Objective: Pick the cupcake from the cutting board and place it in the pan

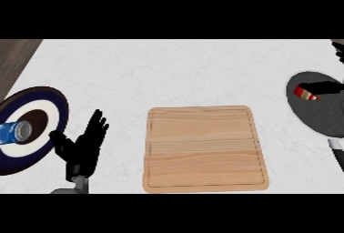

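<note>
While cropped by the right edge, seen with right hand open over half-hidden cupcake (306, 94) in pan (316, 116).
Near left, beside plate (62, 109), with left hand (84, 146) spread, palm upright.

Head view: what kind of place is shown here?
Probably a kitchen counter: a wooden cutting board lies on the pale counter top, and a dark pan sits at right, where the right hand is open over a cupcake.
</note>
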Controlling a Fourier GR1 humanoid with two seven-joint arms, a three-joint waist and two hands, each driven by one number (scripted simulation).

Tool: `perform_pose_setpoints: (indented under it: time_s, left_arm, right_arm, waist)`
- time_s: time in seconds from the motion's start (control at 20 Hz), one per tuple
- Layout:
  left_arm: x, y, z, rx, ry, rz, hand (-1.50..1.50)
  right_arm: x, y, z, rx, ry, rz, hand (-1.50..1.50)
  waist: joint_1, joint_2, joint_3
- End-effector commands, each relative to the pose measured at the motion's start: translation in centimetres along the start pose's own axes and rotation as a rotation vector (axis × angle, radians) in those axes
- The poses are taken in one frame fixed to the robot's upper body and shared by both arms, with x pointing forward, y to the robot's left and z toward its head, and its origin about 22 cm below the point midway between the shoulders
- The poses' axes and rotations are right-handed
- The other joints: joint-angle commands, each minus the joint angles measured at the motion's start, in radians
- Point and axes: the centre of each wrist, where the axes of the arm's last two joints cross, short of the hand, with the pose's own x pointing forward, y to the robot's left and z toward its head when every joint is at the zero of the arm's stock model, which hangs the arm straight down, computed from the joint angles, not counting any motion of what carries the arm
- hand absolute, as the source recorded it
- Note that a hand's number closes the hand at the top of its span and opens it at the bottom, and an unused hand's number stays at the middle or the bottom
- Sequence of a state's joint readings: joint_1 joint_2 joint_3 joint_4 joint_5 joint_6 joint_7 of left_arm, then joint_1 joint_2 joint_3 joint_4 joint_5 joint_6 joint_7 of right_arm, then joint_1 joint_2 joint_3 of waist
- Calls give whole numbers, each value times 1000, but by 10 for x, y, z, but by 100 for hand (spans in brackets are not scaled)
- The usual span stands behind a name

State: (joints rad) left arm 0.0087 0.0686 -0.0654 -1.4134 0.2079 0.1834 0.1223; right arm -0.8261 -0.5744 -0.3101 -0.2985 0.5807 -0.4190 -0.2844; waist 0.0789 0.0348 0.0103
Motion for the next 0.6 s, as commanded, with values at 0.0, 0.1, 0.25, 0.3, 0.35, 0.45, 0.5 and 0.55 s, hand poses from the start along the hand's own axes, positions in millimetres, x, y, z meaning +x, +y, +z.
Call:
perform_pose_setpoints:
  time_s: [0.0, 0.1, 0.25, 0.3, 0.35, 0.45, 0.5, 0.55]
  left_arm:
    - [5, 5, -3, 29, -5, 21, 0]
    - [-10, 0, 3, 41, 14, 9, 0]
    - [4, 6, 0, 35, 1, 30, 0]
    - [-14, 16, 13, 23, 9, 3, 0]
    - [-7, -5, 7, 33, 1, 18, 0]
    - [-5, 20, 8, 56, 2, -2, 0]
    - [-6, 11, 5, 52, -1, 1, 0]
    - [-3, 12, 7, 60, 4, 5, 0]
  right_arm:
    - [6, -11, -8, -30, -35, -292, -150]
    - [-8, -10, -2, -51, -35, -415, -150]
    - [-30, -31, -1, -45, -3, -554, -150]
    - [-39, -31, 3, -13, 11, -608, -150]
    - [-47, -32, 7, -5, -6, -636, -150]
    - [-65, -58, 8, 33, -17, -721, -150]
    - [-79, -58, 17, 46, -24, -724, -150]
    - [-84, -74, 15, 62, -44, -752, -150]
  waist:
    - [-14, -3, 1]
    - [-26, -4, 1]
    - [-32, -8, -1]
    - [-30, -12, -3]
    - [-35, -10, -2]
    - [-42, -13, -3]
    - [-49, -15, -4]
    - [-45, -14, -3]
